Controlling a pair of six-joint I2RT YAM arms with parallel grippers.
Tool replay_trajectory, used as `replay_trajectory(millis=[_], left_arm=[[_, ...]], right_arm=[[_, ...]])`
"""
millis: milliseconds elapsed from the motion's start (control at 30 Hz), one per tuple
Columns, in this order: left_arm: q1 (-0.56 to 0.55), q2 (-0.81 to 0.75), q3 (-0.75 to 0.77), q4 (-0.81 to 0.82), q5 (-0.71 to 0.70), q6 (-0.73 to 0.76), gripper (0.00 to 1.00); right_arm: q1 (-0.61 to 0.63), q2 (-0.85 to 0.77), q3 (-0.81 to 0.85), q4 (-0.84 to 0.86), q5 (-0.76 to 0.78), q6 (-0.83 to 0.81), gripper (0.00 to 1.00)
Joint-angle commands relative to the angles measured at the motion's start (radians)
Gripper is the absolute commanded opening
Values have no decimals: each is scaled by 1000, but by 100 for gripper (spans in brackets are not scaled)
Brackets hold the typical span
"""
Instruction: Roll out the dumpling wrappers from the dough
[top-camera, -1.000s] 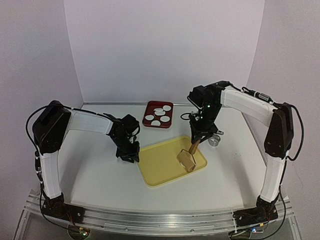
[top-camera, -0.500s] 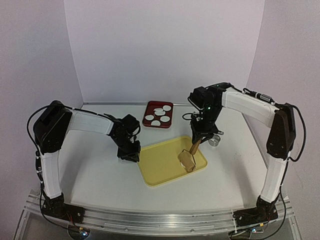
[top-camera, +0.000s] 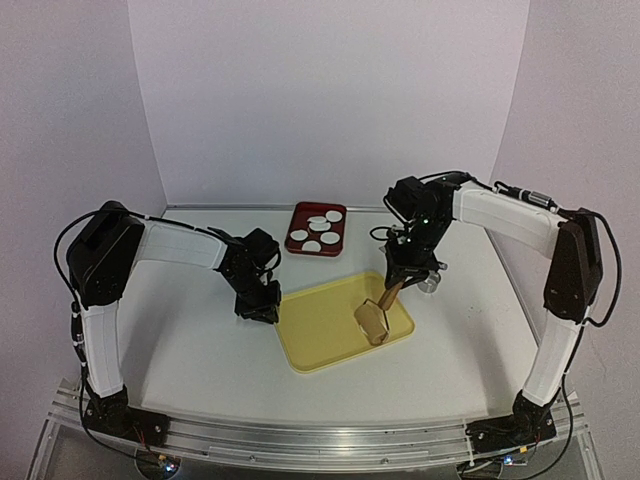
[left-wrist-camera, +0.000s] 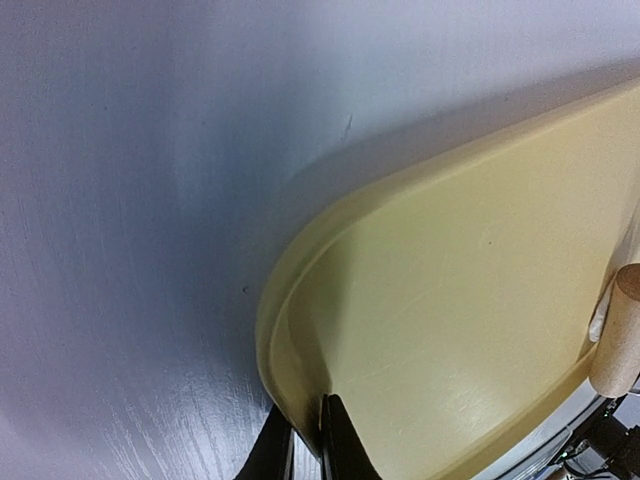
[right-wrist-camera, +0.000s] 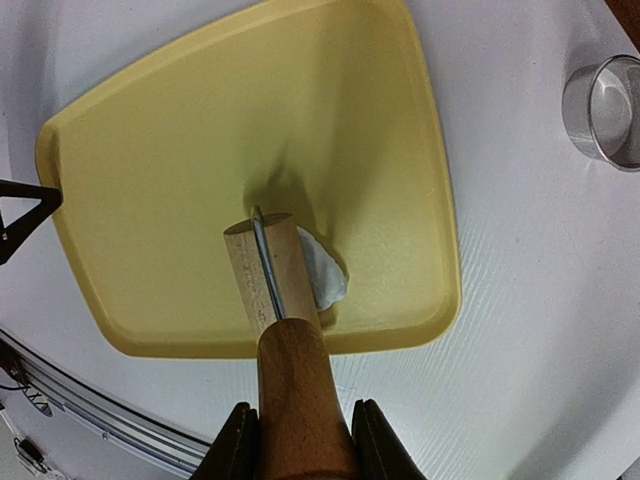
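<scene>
Rim of the yellow board (right-wrist-camera: 200, 120) gripped, wooden roller (right-wrist-camera: 272, 275) set on the dough (right-wrist-camera: 328, 275)

The left pincer (left-wrist-camera: 320, 432) is clenched on the board's raised rim; the right pincer (right-wrist-camera: 300, 435) is closed around the roller's handle. The dough is seen on the board close to one rim, mostly covered by the roller head. Free tabletop (top-camera: 200, 360) is seen all around. The dumpling wrappers (top-camera: 317, 222) are laid on the red tray (top-camera: 305, 212) behind; the metal ring (right-wrist-camera: 608, 108) is cut off at the right wrist view's edge
</scene>
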Motion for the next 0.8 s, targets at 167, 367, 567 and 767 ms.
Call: replay_trajectory(millis=[167,367,567,767], left_arm=[[-2,36,13,-43,-52,59,0],[-2,45,30,-49,-51,59,0],[-2,52,45,-53,-49,59,0],[-2,52,45,-54,-49,58,0]], right_arm=[[-4,234,-173,-45,303,-14,0],[-3,247,-189,-31,291,-20,0],[-4,253,-202,-24,288,-23,0],[-4,252,-217,-16,289,-18,0]])
